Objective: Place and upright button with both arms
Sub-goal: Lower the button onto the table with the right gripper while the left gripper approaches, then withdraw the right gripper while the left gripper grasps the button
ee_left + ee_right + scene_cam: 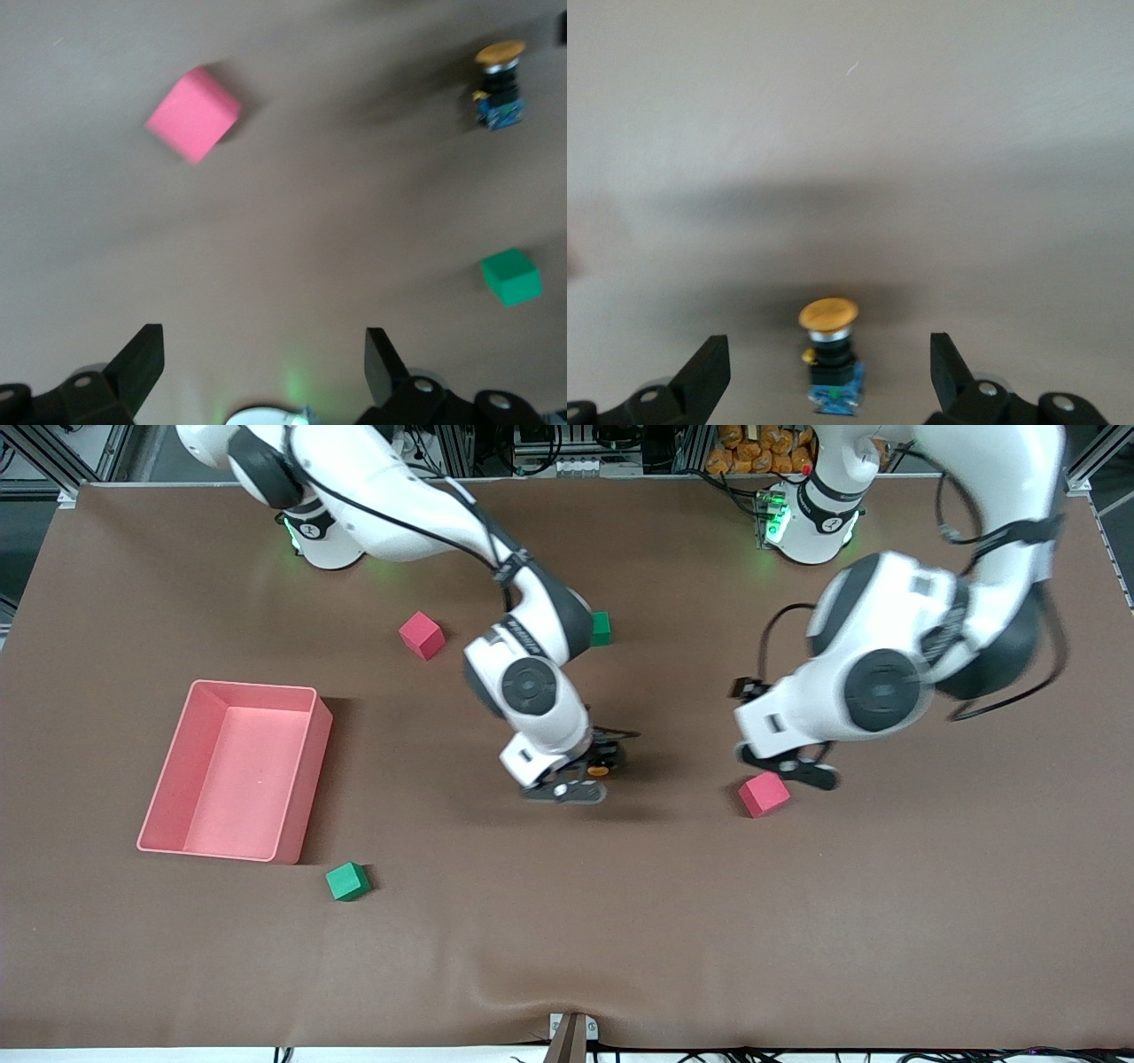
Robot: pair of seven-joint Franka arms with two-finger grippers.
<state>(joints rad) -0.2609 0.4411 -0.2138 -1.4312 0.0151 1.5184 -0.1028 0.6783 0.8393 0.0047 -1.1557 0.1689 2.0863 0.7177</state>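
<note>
Button (pixel 829 350) on its side on surface (pixel 567 921), orange cap toward front camera, centred between right gripper (pixel 829 376) spread jaws, ungrasped. Left gripper (pixel 262 372) jaws open, empty, over pink cube (pixel 764 794), well apart from button.

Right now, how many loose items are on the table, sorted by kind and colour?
Pink foam cubes: 2
Green foam cubes: 2
Orange-capped button: 1
Pink bin: 1
Total: 6
</note>
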